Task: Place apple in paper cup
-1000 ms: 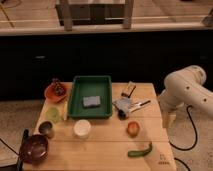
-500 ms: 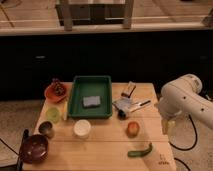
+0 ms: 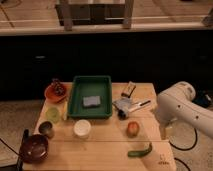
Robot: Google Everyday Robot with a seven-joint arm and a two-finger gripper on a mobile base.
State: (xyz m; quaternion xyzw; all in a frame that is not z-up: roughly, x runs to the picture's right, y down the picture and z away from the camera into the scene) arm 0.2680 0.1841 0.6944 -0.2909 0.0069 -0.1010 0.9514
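Observation:
The apple (image 3: 132, 129), small, round and red-orange, lies on the wooden table right of centre. The paper cup (image 3: 82, 128), short and white with a wide mouth, stands upright to the apple's left with a gap between them. My white arm (image 3: 182, 106) reaches in from the right. The gripper (image 3: 164, 132) hangs at the arm's lower end by the table's right edge, to the right of the apple and apart from it. It holds nothing that I can see.
A green tray (image 3: 78, 100) with a grey sponge sits at the back centre. A pale green cup (image 3: 53, 114), a dark metal cup (image 3: 46, 129), a dark bowl (image 3: 34, 148) and an orange plate (image 3: 50, 94) stand on the left. A green chili (image 3: 140, 150) lies near the front edge. Small items (image 3: 128, 104) lie behind the apple.
My arm has swung left and lower, bringing the gripper closer to the table's right edge and the apple. The objects on the table have not moved.

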